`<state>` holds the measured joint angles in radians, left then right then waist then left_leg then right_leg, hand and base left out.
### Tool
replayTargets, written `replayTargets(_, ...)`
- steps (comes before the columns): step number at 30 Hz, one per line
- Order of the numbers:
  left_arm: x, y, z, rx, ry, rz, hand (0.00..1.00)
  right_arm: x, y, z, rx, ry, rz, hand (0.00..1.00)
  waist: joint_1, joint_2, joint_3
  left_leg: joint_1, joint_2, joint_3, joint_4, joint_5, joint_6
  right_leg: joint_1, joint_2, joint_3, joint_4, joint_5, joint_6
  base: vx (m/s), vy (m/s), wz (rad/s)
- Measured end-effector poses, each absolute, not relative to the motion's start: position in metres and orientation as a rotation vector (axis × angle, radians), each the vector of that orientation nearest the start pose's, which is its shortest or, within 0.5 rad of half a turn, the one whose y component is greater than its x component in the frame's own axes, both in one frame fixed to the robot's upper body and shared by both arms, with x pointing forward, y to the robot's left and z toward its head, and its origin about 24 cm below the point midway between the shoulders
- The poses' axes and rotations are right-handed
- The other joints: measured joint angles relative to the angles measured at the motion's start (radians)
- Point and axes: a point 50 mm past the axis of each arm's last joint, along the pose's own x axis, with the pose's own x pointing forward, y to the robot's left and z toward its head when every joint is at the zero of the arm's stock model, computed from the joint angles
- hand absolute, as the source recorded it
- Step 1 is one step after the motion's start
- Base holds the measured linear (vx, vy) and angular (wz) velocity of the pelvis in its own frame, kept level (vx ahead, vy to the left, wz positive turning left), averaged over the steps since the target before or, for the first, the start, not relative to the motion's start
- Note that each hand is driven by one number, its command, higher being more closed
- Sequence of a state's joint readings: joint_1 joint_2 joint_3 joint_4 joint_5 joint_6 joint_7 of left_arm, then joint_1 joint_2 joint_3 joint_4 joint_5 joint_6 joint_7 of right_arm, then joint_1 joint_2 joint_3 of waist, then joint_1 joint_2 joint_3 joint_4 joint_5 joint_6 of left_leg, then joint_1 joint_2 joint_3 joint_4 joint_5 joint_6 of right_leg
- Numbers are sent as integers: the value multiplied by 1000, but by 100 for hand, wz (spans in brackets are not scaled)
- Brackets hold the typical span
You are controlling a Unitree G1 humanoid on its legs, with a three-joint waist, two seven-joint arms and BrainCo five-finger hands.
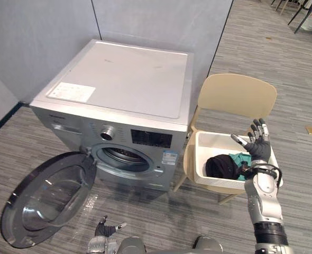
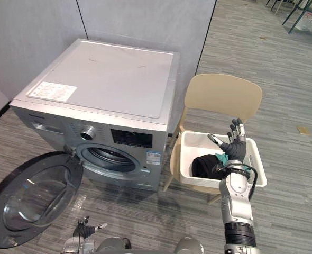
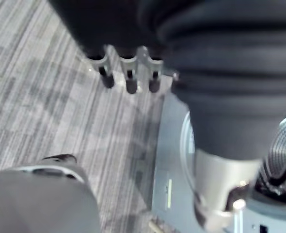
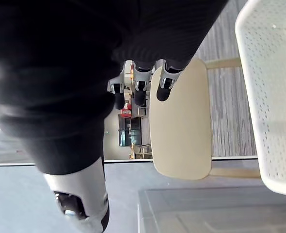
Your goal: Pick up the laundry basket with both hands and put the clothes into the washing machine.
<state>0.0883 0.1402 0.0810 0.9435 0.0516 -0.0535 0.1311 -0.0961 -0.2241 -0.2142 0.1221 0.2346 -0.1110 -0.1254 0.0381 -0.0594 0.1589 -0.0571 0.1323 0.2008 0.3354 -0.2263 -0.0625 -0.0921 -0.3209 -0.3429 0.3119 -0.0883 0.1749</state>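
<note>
White label (image 1: 71, 91) on washing machine (image 1: 129, 74) top, blue sticker (image 1: 170, 157) on its front, print apparently unreadable

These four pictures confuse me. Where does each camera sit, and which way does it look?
Left eye view: on the head, down at the washing machine, chair and laundry basket; right hand raised by the basket, left hand low.
Right eye view: beside it, same scene and hands.
Left wrist view: on the left wrist, along its fingers towards floor and washing machine.
Right wrist view: on the right wrist, past its fingers at chair and basket.
Shared: eyes and right wrist all see chair and basket.
</note>
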Motion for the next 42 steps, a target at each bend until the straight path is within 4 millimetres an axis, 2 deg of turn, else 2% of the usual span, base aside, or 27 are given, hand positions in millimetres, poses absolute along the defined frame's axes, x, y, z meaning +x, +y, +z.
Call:
replayTargets(2, 117, 214, -145, 179, 952, 228, 0, 262, -269, 55, -68, -35, -326, 0, 2, 34, -8, 0, 32, -38, -69, 43, -42, 18, 47, -62, -43, -4, -16, 71, -205, 37)
replayTargets(4, 112, 214, -146, 142, 960, 254, 0, 262, -281, 49, -144, 34, -290, 0, 1, 46, -13, 1, 42, -62, -132, 88, -63, 20, 71, -97, -60, -3, -27, 115, -167, 36)
replayTargets(7, 95, 220, -150, 84, 993, 336, 0, 266, -284, 43, -227, 100, -222, 0, 3, 47, -13, 3, 71, -83, -193, 137, -90, 35, 110, -140, -94, 9, -46, 108, -119, 25)
replayTargets(11, 82, 223, -152, 69, 1021, 362, 0, 286, -281, 46, -346, 149, -121, 0, 6, 37, -7, -3, 70, -87, -231, 181, -93, 53, 119, -166, -161, 43, -60, 58, -31, 10)
replayTargets(14, 84, 223, -150, 64, 1006, 366, 0, 305, -273, 59, -426, 135, -42, 0, 10, 36, 28, -23, 60, -86, -232, 192, -88, 39, 114, -164, -182, 59, -61, -45, 24, -4)
replayTargets(15, 88, 224, -149, 63, 989, 366, 0, 317, -268, 70, -478, 117, -7, 0, 24, 38, 48, -51, 61, -83, -229, 193, -86, 1, 114, -153, -175, 66, -70, -117, 36, -17)
replayTargets(20, 104, 224, -143, 20, 926, 389, 0, 346, -264, 99, -648, 112, 70, 0, 42, 42, 137, -92, 58, -74, -226, 205, -73, -57, 106, -140, -147, 75, -76, -123, 11, -7)
replayTargets(21, 110, 225, -141, -17, 902, 411, 0, 351, -266, 108, -710, 104, 76, 0, 54, 43, 156, -101, 56, -73, -222, 206, -72, -76, 101, -131, -128, 74, -77, -136, 7, -10)
replayTargets(22, 114, 225, -139, -44, 876, 425, 0, 353, -268, 115, -741, 96, 77, 0, 62, 43, 164, -116, 54, -71, -217, 207, -70, -95, 96, -125, -118, 73, -78, -137, 5, -8)
replayTargets(28, 134, 229, -126, -81, 767, 468, 0, 365, -284, 154, -876, 65, 15, 0, 60, 46, 233, -159, 28, -64, -198, 219, -55, -165, 57, -106, -52, 71, -81, -115, 15, -2)
replayTargets(32, 149, 230, -119, -97, 715, 474, 0, 372, -289, 172, -904, 46, -48, 0, 58, 47, 280, -191, 26, -63, -172, 219, -54, -199, 55, -93, -32, 75, -86, -95, -4, -4)
replayTargets(35, 156, 230, -116, -105, 698, 489, 0, 377, -292, 188, -940, 23, -111, 0, 59, 47, 284, -232, 27, -62, -157, 220, -53, -243, 57, -88, -27, 83, -97, -53, -3, -10)
replayTargets(42, 154, 229, -122, -140, 729, 506, 0, 378, -297, 194, -950, 24, -156, 0, 58, 54, 288, -262, 26, -62, -144, 220, -52, -276, 57, -73, -14, 83, -98, 5, 1, -2)
